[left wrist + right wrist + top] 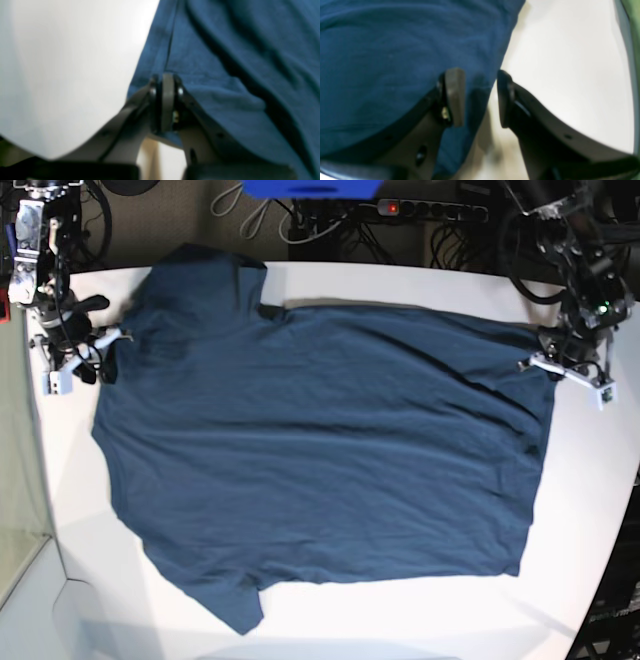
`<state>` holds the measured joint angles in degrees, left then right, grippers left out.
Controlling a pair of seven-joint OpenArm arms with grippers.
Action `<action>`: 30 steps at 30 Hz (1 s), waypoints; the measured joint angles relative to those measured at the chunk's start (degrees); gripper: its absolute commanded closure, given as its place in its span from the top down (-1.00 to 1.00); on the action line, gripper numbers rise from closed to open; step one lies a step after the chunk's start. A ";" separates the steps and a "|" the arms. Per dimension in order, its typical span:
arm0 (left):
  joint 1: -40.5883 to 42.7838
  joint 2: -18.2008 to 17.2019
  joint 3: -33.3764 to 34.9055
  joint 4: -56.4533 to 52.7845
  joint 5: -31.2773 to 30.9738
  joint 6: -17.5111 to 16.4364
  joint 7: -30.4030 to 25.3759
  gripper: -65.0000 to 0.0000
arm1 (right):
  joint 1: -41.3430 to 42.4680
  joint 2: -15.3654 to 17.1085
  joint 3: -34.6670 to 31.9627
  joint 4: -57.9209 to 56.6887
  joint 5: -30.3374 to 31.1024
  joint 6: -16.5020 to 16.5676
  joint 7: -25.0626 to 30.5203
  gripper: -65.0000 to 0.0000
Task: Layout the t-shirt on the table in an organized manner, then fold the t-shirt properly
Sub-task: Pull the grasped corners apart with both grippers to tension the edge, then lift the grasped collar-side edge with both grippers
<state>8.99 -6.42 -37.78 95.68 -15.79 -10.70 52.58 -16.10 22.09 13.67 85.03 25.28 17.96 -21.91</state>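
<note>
T-shirt lies flat across the white surface, long axis side to side. Left gripper jaws pinch its edge; right gripper jaws gape over its edge.

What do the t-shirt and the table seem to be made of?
The t-shirt looks like soft knit cloth, probably cotton, matte: it lies in loose wrinkles and shows stitched hems. The table looks like a hard, smooth white top, perhaps laminate or painted board; it gives a faint sheen. The exact material cannot be told.
</note>
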 measured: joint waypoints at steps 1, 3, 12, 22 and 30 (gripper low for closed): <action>0.61 0.26 0.00 1.07 -0.94 0.02 0.04 -1.00 | -0.02 0.00 0.00 0.02 0.00 0.00 -1.68 -0.38; 1.75 0.55 0.22 3.30 -3.69 -0.09 0.00 -1.00 | -0.11 -0.04 -0.02 0.09 -0.07 0.02 -4.66 -0.33; 8.44 0.37 0.20 10.38 -8.55 -0.15 -0.20 -1.00 | -2.80 -1.49 0.04 6.99 0.33 0.07 -7.48 0.17; 11.15 0.39 0.13 10.82 -9.70 -0.07 -0.17 -1.00 | -11.21 -1.46 0.13 20.00 -0.11 -0.33 -8.17 0.20; 12.39 0.50 -3.06 10.82 -10.01 -0.24 -0.15 -1.00 | -17.57 -4.04 0.00 24.74 -0.22 0.00 -8.33 0.21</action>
<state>21.39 -5.91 -40.84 106.50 -25.80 -10.94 52.42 -33.67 18.04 13.67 109.78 25.06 17.96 -30.24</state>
